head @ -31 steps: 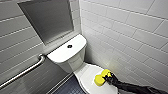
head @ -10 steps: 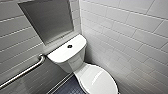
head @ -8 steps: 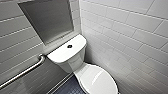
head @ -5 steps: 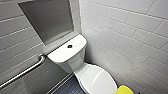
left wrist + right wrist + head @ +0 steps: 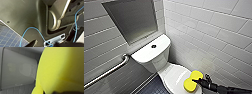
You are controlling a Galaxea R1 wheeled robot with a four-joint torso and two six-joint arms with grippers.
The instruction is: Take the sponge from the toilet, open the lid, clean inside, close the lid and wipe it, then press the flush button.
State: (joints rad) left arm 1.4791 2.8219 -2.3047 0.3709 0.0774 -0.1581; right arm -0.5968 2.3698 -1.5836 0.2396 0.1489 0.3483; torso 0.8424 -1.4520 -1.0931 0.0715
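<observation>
The white toilet [image 5: 151, 53] stands in the corner with its lid [image 5: 172, 75] down. A flush button [image 5: 153, 46] sits in the flat tank top. The yellow sponge [image 5: 191, 82] hovers over or rests on the lid's front right part; I cannot tell whether it touches. My right gripper [image 5: 195, 81] comes in from the lower right and is shut on the sponge's narrow middle. In the right wrist view the sponge [image 5: 62, 70] looms close, with a white toilet surface [image 5: 18, 69] behind it. The left wrist view faces the robot's own grey body [image 5: 25, 18]; nothing is held there.
A steel grab bar [image 5: 106, 72] runs along the left wall below a recessed metal panel [image 5: 134, 20]. White tiled wall [image 5: 214, 37] stands close on the toilet's right. Dark tiled floor [image 5: 150, 87] lies in front left. A blue cable [image 5: 31, 29] crosses the left wrist view.
The right gripper with the sponge has come up into view from the lower right and now sits over the lid's front right. The toilet has not moved.
</observation>
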